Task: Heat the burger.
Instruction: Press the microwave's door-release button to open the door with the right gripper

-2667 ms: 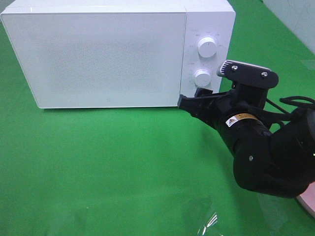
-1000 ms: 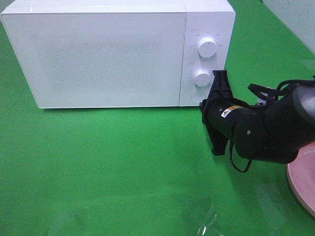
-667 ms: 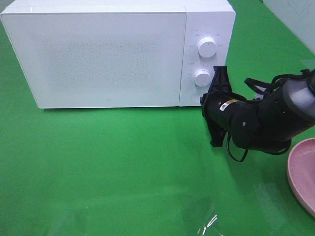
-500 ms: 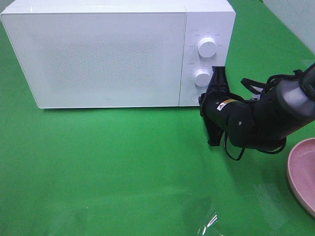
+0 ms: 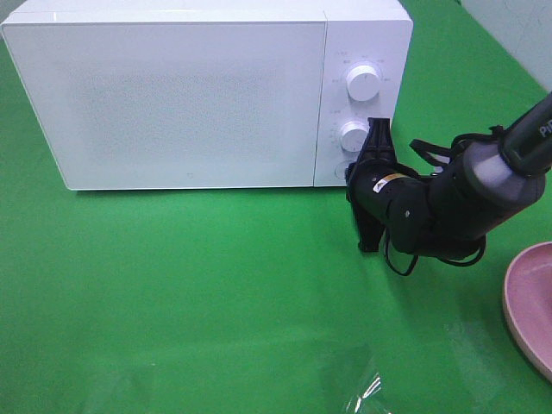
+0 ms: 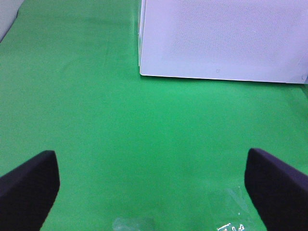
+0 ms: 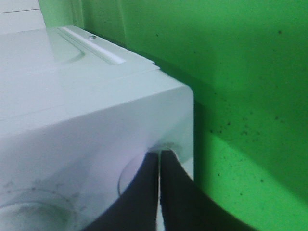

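Early stage: I'm pressing the microwave's door button, and the burger is nowhere in sight.

In the high view the microwave (image 5: 172,95) sits at 11 o'clock on the green surface (image 5: 216,302) with its door shut. My right arm (image 5: 448,203) reaches in from 3 o'clock. The right jaws are pinched together, with their tips against the round button (image 7: 126,177) just below the lower dial (image 5: 354,136). I judge this to be the door-release press. The left jaws stand wide apart, holding nothing, over the surface in front of the microwave. The burger shows in no view; only a pink plate's rim (image 5: 522,293) peeks in at 4 o'clock. Left to do: open the door, load the burger, shut the door, set the dials.
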Controlling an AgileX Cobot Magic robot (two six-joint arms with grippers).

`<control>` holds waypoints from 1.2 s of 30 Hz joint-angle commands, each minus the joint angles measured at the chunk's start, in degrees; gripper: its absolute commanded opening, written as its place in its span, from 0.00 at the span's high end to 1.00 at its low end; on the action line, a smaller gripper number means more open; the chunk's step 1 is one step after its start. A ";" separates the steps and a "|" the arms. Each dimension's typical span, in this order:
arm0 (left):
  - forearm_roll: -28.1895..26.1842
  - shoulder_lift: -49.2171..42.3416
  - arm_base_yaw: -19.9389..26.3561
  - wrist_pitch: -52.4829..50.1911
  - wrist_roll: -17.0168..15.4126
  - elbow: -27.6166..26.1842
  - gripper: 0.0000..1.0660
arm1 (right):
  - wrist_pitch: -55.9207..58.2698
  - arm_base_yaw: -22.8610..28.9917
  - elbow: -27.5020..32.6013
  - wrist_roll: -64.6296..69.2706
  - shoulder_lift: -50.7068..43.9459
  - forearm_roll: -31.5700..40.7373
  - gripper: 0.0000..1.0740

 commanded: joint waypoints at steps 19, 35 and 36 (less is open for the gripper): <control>-0.34 -0.92 -0.17 -0.34 -0.06 0.00 0.09 | -12.66 -0.06 -1.15 0.46 0.86 1.09 1.00; -0.34 -0.92 -0.17 -0.34 -0.06 0.00 0.09 | -25.50 -0.06 -7.05 -1.83 2.69 3.78 1.00; -0.34 -0.92 -0.17 -0.34 -0.06 0.00 0.09 | -25.50 -0.06 -7.05 -1.83 2.69 3.78 1.00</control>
